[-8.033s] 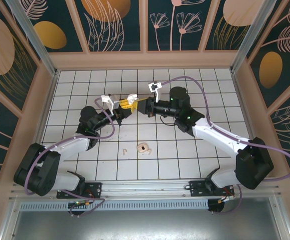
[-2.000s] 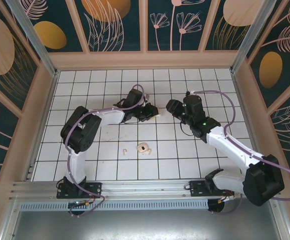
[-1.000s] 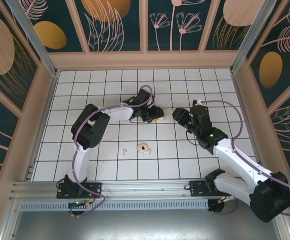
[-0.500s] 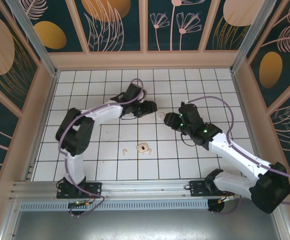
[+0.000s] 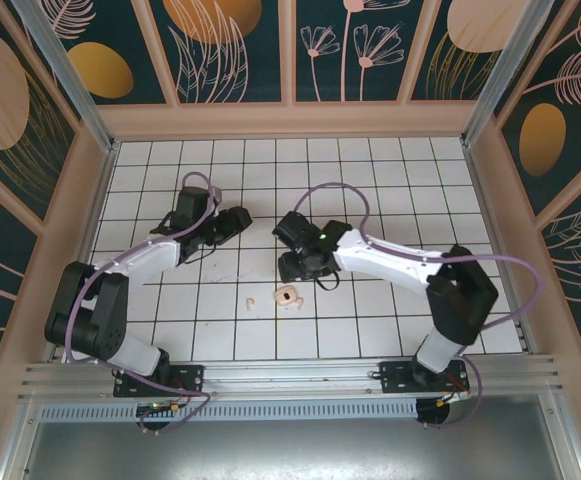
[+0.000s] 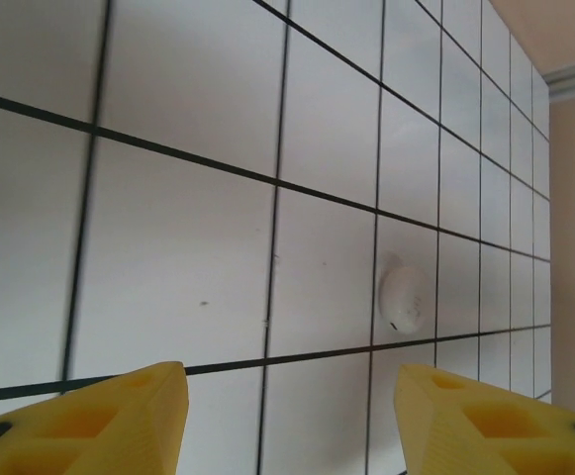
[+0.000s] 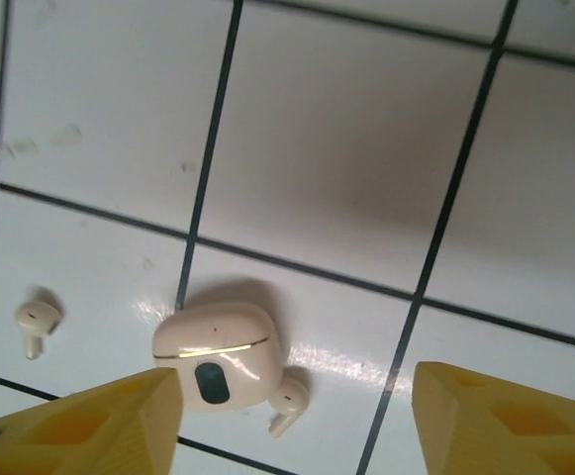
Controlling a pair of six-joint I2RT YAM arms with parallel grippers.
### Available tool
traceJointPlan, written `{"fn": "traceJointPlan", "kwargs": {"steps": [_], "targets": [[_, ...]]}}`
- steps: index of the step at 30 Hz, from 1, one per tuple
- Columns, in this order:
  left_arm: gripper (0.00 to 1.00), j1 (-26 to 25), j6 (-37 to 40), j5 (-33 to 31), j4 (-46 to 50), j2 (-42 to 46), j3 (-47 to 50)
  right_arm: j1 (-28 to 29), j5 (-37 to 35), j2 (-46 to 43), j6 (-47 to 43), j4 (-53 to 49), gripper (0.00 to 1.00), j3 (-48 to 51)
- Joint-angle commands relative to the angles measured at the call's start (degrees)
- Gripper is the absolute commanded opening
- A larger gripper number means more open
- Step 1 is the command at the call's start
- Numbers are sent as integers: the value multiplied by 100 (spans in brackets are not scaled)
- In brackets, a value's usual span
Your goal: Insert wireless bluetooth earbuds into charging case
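White glazed tiles with dark grout lines over the whole tabletop (image 5: 370,170). Toward the near middle, a pale pinkish charging case (image 7: 218,354), lying flat with a thin seam line and a dark oval facing the right wrist camera; apparently closed, though hard to say for sure. Touching or just beside its lower right corner, one of the earbuds (image 7: 289,398); contact not clear. Off to the left in that view, across a grout line and apart from the case, a second earbud (image 7: 36,322). From above, case and nearer earbud merged into one pale blob. Just short of the case, the right tool (image 5: 293,268), yellow fingers (image 7: 89,426) spread wide, nothing between them, cut off by the lower edge. Well apart to the left, the left tool (image 5: 234,222), likewise spread wide and empty. Ahead of it in the left wrist view, a small white oval thing (image 6: 403,300) beside a grout line, too blurred to name.
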State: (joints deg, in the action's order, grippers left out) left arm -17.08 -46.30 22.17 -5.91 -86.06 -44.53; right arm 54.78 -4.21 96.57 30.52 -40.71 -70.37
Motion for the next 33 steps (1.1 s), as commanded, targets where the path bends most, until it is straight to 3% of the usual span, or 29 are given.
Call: {"fn": "traceJointPlan", "kwargs": {"steps": [1, 13, 26, 33], "targets": [[56, 272, -107, 28, -629, 240, 465, 150, 188, 271, -344, -679, 69, -291], [53, 1041, 109, 343, -528, 685, 1008, 529, 506, 1218, -262, -816, 75, -914], [52, 1112, 209, 469, -537, 782, 1175, 540, 550, 1589, -275, -643, 75, -856], [52, 1117, 233, 434, -552, 789, 1164, 479, 544, 1643, -279, -457, 66, -812]]}}
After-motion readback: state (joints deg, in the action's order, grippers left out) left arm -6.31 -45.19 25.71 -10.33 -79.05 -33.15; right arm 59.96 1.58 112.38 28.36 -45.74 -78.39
